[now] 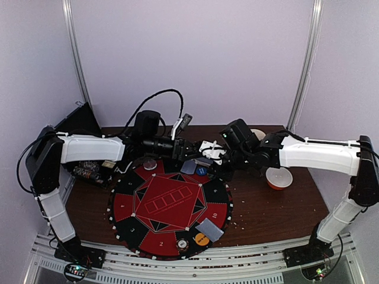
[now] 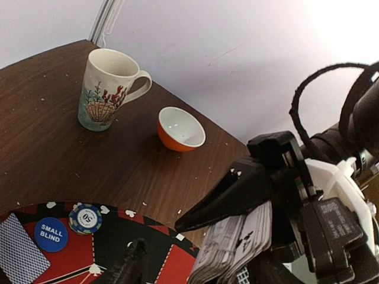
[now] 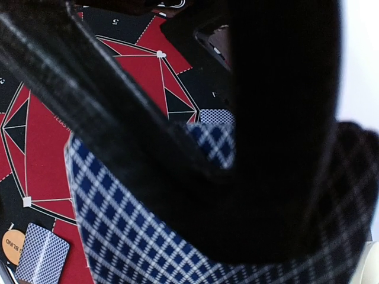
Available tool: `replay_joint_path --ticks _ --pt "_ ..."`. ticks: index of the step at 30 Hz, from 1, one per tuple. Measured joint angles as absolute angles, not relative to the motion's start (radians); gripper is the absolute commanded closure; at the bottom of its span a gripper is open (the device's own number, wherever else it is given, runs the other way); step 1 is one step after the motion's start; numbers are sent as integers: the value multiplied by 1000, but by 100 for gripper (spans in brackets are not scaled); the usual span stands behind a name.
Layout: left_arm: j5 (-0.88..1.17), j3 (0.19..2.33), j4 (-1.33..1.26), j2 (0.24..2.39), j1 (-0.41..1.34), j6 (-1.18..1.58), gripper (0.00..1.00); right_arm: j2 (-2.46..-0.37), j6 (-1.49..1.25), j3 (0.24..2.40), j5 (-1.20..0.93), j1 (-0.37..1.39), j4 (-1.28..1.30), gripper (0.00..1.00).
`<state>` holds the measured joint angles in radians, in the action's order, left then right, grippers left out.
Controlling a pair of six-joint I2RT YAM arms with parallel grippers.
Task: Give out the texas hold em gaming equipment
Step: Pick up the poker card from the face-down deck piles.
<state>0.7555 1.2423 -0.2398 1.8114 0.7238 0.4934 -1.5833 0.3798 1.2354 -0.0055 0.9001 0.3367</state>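
Observation:
My right gripper [image 1: 220,158] is shut on a deck of cards [image 2: 237,248] over the far rim of the round red-and-black poker mat [image 1: 127,204]. In the right wrist view the deck's blue-checked back [image 3: 148,236] fills the lower part of the frame. My left gripper [image 1: 185,152] hovers just left of the deck, open. One of its fingers [image 2: 133,266] shows, well apart from the deck. On the mat lie dealt cards [image 1: 188,167], a blue SMALL BLIND button [image 2: 51,234] and a blue chip [image 2: 85,218]. At the near rim lie more cards [image 1: 210,229], an orange button [image 1: 202,239] and a whitish chip [image 1: 182,244].
A white-and-orange bowl [image 1: 279,177] stands on the brown table right of the mat. The white patterned mug [image 2: 106,89] stands beyond it near the back edge. A clear chip [image 1: 150,164] lies at the mat's far left rim. Black gear and cables [image 1: 89,168] crowd the left.

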Motion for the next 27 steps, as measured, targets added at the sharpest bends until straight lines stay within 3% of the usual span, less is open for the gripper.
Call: replay_joint_path --ticks 5,16,20,27 --pt "738 1264 -150 1811 734 414 67 -1589 390 1237 15 901 352 70" --pt "667 1266 -53 1762 732 324 63 -1589 394 1237 19 901 348 70" --pt "662 1260 -43 1750 728 317 74 -1589 393 1237 20 901 347 70" --pt "691 1225 -52 1711 723 297 100 -1589 394 1237 19 901 348 70"
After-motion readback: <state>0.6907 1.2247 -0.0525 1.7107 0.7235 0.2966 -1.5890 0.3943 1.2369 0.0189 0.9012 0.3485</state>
